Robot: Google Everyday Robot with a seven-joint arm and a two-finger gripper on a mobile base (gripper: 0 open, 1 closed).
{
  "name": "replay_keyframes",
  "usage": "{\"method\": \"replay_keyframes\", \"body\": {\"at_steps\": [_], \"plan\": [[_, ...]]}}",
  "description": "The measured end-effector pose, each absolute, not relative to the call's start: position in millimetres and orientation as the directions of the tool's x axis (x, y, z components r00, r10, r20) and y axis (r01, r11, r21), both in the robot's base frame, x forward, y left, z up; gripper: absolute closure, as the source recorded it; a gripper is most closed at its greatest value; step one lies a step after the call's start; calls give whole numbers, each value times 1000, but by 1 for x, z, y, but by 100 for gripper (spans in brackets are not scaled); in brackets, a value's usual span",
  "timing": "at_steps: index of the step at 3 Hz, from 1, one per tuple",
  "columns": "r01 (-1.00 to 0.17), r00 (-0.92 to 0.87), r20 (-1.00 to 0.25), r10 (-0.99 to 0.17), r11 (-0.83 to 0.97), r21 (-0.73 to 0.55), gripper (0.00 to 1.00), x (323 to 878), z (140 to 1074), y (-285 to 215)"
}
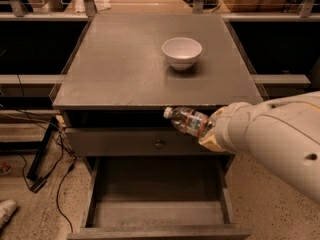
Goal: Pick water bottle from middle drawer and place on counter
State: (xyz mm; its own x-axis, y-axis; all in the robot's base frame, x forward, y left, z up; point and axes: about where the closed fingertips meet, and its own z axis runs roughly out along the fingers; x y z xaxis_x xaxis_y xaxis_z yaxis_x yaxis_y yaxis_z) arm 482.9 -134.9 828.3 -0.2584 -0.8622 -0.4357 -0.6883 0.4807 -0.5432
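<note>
1. You see the arm [280, 134] cut off at the right edge. Its white shell hides most of the gripper [209, 132], leaving only a tan tip beside the bottle [186, 120].
2. The bottle's base end is buried in the gripper. The cap and red label stick out to the left, cap end higher.
3. The fingers are clamped on the bottle, which hangs in the air.
4. The bottle is just below the counter's [120, 64] front edge, above the open drawer [157, 211].
5. The bowl [181, 51] stands on the counter, well apart.
</note>
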Motion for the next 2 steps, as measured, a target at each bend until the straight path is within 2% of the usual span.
{"method": "replay_keyframes", "body": {"at_steps": [2], "plan": [[-658, -248, -446, -860, 488, -574, 100, 500, 849, -142]]}}
